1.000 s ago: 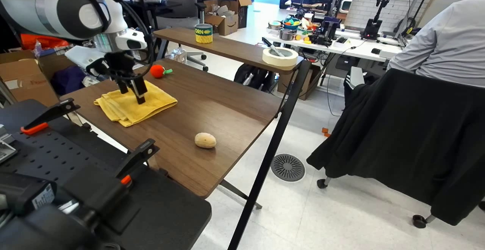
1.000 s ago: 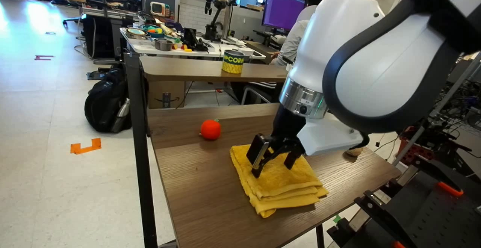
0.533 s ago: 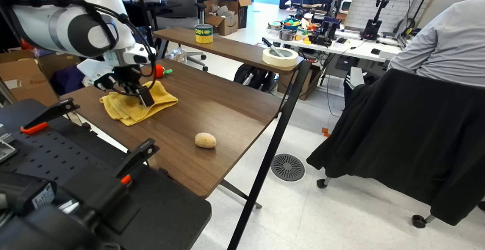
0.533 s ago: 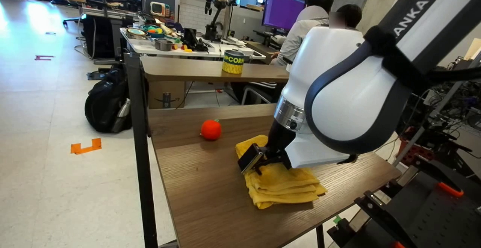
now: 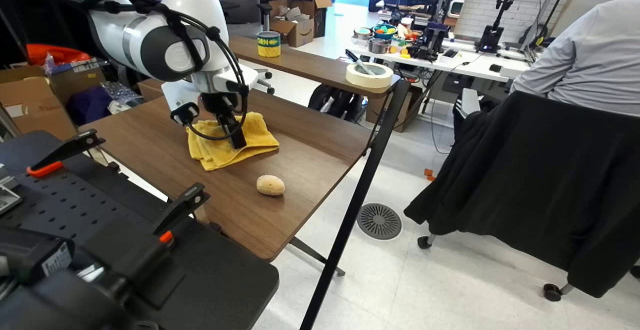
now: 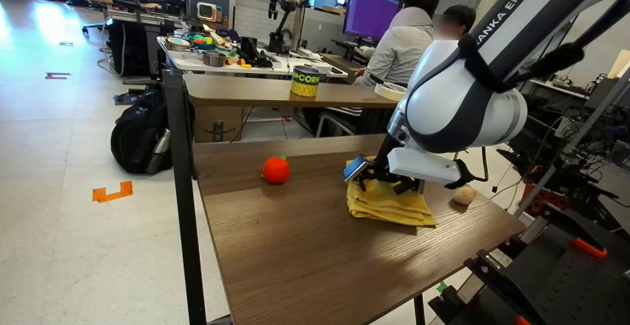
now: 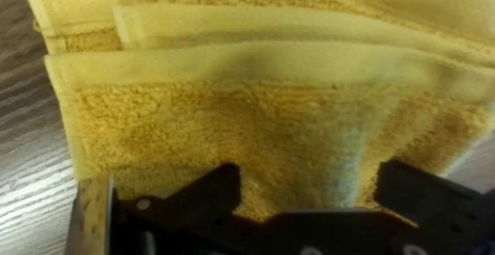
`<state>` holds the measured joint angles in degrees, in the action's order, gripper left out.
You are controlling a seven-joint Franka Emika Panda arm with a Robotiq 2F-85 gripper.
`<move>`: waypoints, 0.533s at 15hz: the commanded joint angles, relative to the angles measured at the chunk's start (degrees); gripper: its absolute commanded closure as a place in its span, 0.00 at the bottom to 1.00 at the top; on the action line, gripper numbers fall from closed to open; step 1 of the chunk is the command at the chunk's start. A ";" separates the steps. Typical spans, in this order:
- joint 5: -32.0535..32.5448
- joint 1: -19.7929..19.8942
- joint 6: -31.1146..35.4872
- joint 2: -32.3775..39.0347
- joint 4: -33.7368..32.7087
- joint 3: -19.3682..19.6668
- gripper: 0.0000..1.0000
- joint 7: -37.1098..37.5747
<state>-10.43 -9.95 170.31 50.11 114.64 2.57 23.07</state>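
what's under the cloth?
The cloth lies on the table, which shows past its visible edges. Everything directly beneath is covered, so I can't tell whether anything else is under there.

Wide-open lane here, bare wood on the desk (image 6: 300,266) from the tomato (image 6: 276,170) past the towel (image 6: 384,207) to the long edge where the clamps (image 5: 184,206) crowd in! Over the towel, arm (image 6: 443,103) and end effector (image 7: 307,187) fill the space. Potato (image 5: 270,185) stands off the towel toward a short edge, a strip of wood between. Along the opposite long edge, the shelf (image 6: 241,90) looms, can (image 6: 304,82) and tape (image 5: 367,85) on top.
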 commanded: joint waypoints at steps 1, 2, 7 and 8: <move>-0.26 -1.62 1.38 0.21 0.79 1.28 0.00 -0.69; -0.15 -3.15 3.24 1.45 -0.04 2.73 0.00 0.28; -3.53 -1.28 -3.17 5.72 -9.15 7.70 0.00 7.15; -4.28 0.54 -3.90 6.34 -10.97 8.12 0.00 7.72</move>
<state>-11.98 -12.41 169.46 52.30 110.67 8.59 28.63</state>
